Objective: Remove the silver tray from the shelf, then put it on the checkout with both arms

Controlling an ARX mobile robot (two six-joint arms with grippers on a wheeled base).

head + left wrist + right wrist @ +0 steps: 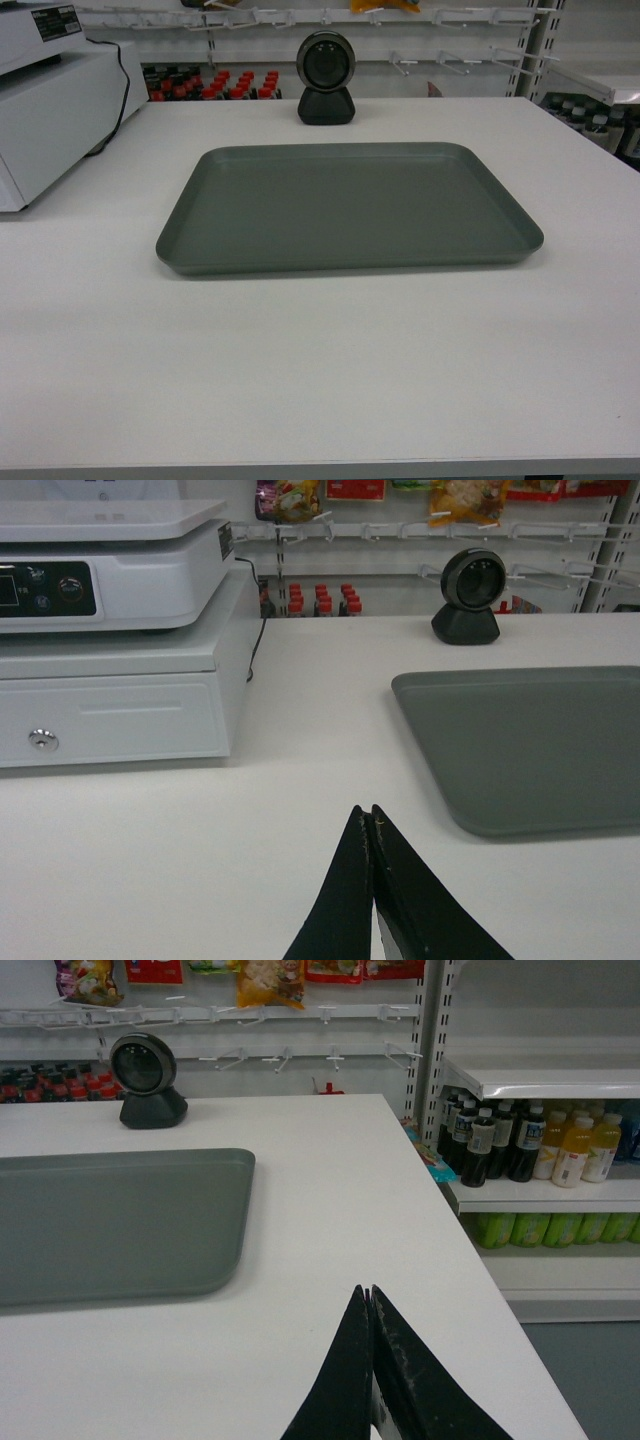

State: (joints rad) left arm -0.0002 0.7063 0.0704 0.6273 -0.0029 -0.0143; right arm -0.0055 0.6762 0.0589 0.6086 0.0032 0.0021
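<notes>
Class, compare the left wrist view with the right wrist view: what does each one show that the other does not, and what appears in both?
Only the left wrist view shows the white cash drawer unit with the scale on top, and the shut left gripper.

Only the right wrist view shows the side shelf above the drink bottles, and the shut right gripper.

Both show the silver tray lying flat on the checkout, and the black barcode scanner behind it.

The tray (530, 745) lay on the table (300, 810), ahead-right of the left claw (372, 815). From the right claw (368, 1295), it lay ahead-left.
</notes>
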